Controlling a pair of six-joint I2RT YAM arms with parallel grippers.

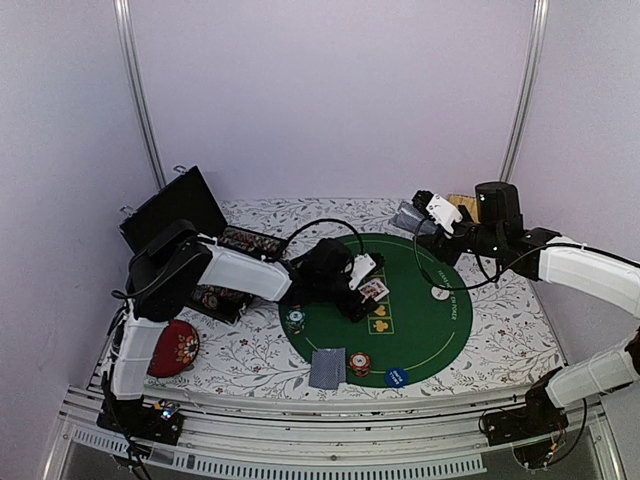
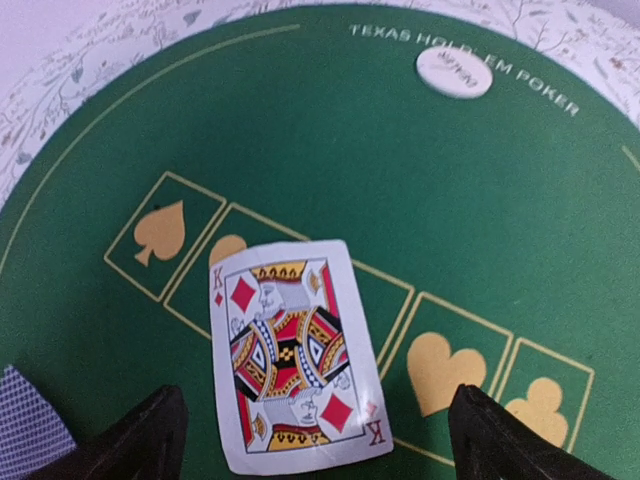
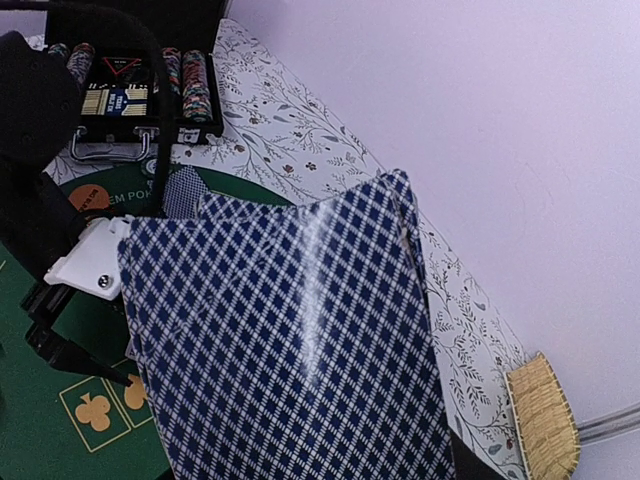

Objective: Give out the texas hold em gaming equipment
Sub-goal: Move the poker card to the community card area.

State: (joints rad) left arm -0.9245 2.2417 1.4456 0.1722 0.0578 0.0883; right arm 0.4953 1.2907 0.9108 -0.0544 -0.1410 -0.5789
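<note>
My left gripper [image 2: 318, 400] gapes empty astride the king [image 2: 290, 355] on the green mat [image 2: 450, 200]; the right gripper [image 1: 428, 216] pinches patterned cards [image 3: 290, 340] aloft far right, and a thin hold could scatter them.

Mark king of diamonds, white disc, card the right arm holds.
king of diamonds [image 2: 290, 355]: left wrist view, face centre.
white disc [image 2: 453, 72]: left wrist view, top centre.
held card [image 3: 290, 340]: right wrist view, patterned back.

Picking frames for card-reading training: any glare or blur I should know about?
Right wrist: a glare streak runs down the card. Left wrist: the king of diamonds reads clearly, but the white disc has blurred lettering. Top external: even light, soft shadows.
</note>
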